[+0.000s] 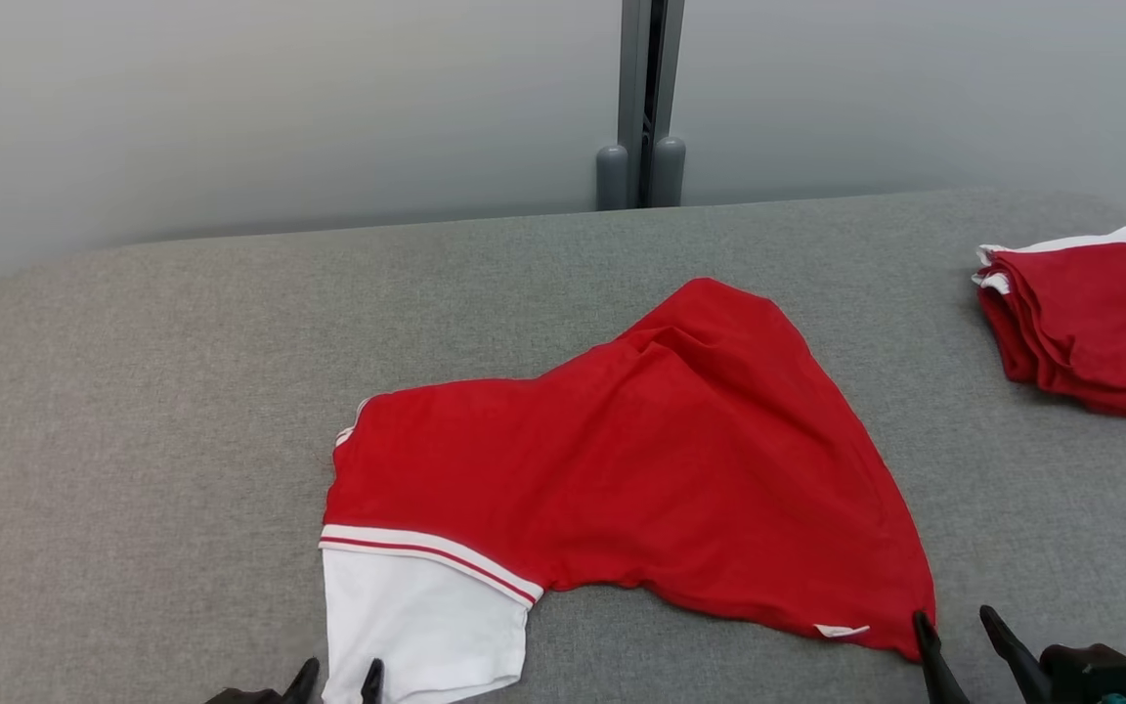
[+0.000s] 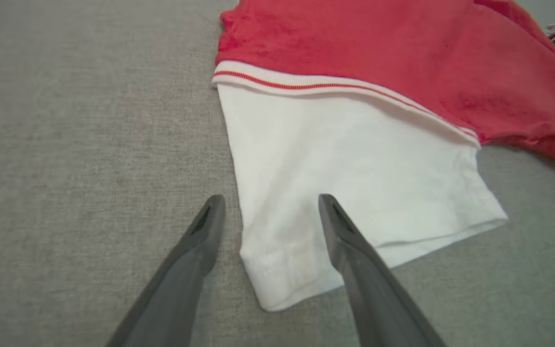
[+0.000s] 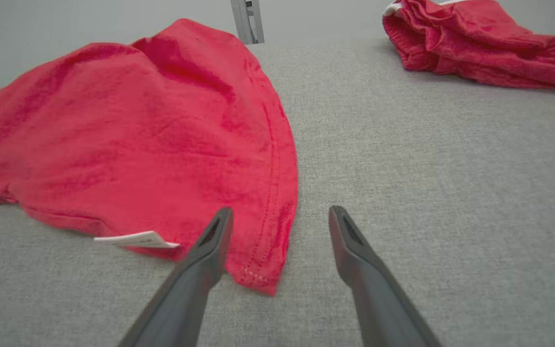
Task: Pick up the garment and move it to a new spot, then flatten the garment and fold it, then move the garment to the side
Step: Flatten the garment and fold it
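You've got the garment (image 1: pixel 641 460) rumpled mid-desk (image 1: pixel 133 440), white sleeve (image 2: pixel 354 168) twd you. L gripper (image 1: pixel 341 667) released, jaws straddling the sleeve edge. R gripper (image 1: pixel 954 616) released too, straddling the red hem corner (image 3: pixel 258 270). Folded red pile (image 1: pixel 1086 323) sits far R.

Garment (image 1: pixel 641 460) centre, folded pile (image 1: pixel 1081 323) far right; surface (image 1: pixel 133 391) left free.

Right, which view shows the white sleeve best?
Left wrist view: the white sleeve lies close and large, hem to striped band. Head view has it small at the bottom edge; right wrist view faces the shirt's red body.
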Controlling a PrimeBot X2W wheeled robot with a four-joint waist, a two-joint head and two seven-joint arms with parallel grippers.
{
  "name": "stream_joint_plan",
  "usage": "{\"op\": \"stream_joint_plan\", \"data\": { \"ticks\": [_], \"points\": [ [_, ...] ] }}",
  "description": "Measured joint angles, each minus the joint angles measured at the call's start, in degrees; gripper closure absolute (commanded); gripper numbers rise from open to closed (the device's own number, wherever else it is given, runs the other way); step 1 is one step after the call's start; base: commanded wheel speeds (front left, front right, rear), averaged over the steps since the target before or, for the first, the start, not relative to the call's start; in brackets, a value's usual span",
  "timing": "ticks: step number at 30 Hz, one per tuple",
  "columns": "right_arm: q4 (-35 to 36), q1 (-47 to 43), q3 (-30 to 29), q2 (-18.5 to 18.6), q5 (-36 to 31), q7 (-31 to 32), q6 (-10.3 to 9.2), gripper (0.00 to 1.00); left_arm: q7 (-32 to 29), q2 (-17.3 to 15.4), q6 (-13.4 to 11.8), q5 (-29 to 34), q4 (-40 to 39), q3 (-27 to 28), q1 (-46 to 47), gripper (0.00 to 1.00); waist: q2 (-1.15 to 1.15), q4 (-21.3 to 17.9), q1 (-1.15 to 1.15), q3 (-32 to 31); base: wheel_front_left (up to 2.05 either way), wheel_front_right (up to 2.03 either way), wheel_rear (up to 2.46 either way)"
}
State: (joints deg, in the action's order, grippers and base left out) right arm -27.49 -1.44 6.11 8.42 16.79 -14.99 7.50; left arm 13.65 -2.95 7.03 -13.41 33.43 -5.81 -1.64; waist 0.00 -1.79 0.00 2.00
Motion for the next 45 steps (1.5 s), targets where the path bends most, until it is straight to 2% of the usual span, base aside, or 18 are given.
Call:
{"op": "stream_joint_plan", "data": {
  "ticks": [13,14,15,16,17,18,23,27,30,31,33,37,42,45],
  "points": [
    [-9.9,3.2,3.6,-1.2,2.3,0.0,0.00,0.00,1.7,0.1,0.5,-4.7,12.4,-3.4,6.5,0.00,0.00,0.5,0.00,1.4,0.00,0.00,0.00],
    [-10.4,3.7,3.9,-1.3,2.7,-0.2,0.00,0.15,1.8,0.0,0.5,-5.1,12.9,-4.0,6.9,0.00,0.00,0.5,0.00,1.4,0.00,0.00,0.00],
    [-10.7,4.0,4.2,-1.3,3.0,-0.2,-0.01,0.70,1.9,0.0,0.5,-5.9,13.4,-4.6,7.2,0.00,0.00,0.5,0.00,1.4,0.00,0.00,0.00],
    [-10.7,4.2,4.5,-1.3,3.2,-0.2,-0.01,1.00,2.0,-0.1,0.5,-7.2,13.8,-5.6,7.4,0.47,0.00,0.5,0.00,1.4,0.00,0.00,0.00],
    [-10.7,4.4,4.8,-1.3,3.5,-0.2,-0.01,1.00,2.0,-0.3,0.5,-8.2,14.2,-6.4,7.7,0.78,0.00,0.5,0.00,1.4,0.00,0.00,0.00],
    [-10.6,4.5,5.0,-1.3,3.6,-0.2,-0.01,1.00,2.0,-0.3,0.4,-8.6,14.4,-6.8,7.9,1.00,0.00,0.4,0.00,1.4,0.00,0.00,0.00],
    [-7.3,4.8,5.3,-1.0,4.3,-0.1,0.00,1.00,1.9,-0.1,0.4,-12.5,12.5,-8.7,8.0,1.00,0.00,0.3,0.00,1.4,0.00,0.00,0.00],
    [-2.3,4.8,5.0,-0.4,4.6,-0.1,0.00,1.00,1.4,-0.1,0.4,-14.9,5.3,-8.7,7.8,1.00,0.00,0.2,0.00,1.6,0.00,0.00,0.00],
    [2.0,6.0,5.9,0.0,5.7,-0.1,-0.01,1.00,1.4,-1.4,0.4,-16.9,-0.5,-8.1,8.7,1.00,0.00,-0.2,0.00,2.0,0.00,0.00,0.00],
    [4.9,8.2,7.2,0.6,7.9,-0.2,-0.01,1.00,1.4,-3.0,0.4,-18.1,-3.7,-8.4,11.4,1.00,0.00,-0.5,0.00,2.6,0.00,0.00,0.00],
    [6.7,11.4,8.5,3.0,8.3,-0.2,0.00,1.00,0.6,-4.3,0.4,-20.1,-6.5,-8.7,15.5,1.00,0.00,-0.8,0.00,3.5,0.00,0.00,0.00],
    [7.7,21.6,11.1,6.4,10.0,-0.1,-0.01,1.00,-4.4,-8.4,0.4,-21.9,-10.5,-9.0,27.6,1.00,0.00,-1.6,0.00,6.2,0.00,0.00,0.00],
    [5.0,39.0,12.0,8.7,15.6,0.9,-0.01,1.00,-12.4,-11.2,0.4,-22.9,-11.3,-8.6,47.4,1.00,0.00,-2.7,0.00,11.7,0.00,0.00,0.00],
    [2.5,50.3,12.3,9.5,19.2,2.8,-0.01,1.00,-15.6,-11.5,0.1,-22.7,-9.3,-8.0,60.1,1.00,0.00,-3.2,0.00,15.6,0.00,0.00,0.00]
  ]
}}
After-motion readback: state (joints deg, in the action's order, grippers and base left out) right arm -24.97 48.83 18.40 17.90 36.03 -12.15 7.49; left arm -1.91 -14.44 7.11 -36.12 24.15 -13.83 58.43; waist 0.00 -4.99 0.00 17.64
